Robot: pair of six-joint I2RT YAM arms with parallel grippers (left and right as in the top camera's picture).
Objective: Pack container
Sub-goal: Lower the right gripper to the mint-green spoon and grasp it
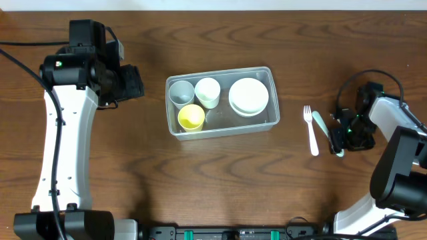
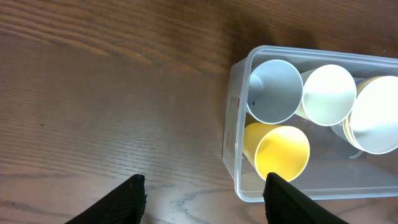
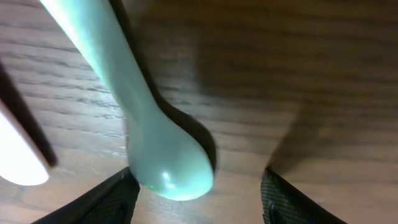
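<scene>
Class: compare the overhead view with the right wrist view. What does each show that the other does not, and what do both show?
Overhead only: the clear container holding a grey cup, white cup, yellow cup and stacked white bowls, plus the left arm. Right wrist only: the right gripper open, close up, the handle end of the knife between its fingers. Both: that pale green knife, the white fork beside it, the wooden table.

light: bright, even | shadows: soft, dark beside knife [image 3: 168, 168] | glare: knife handle end | blur: right wrist close-up soft
</scene>
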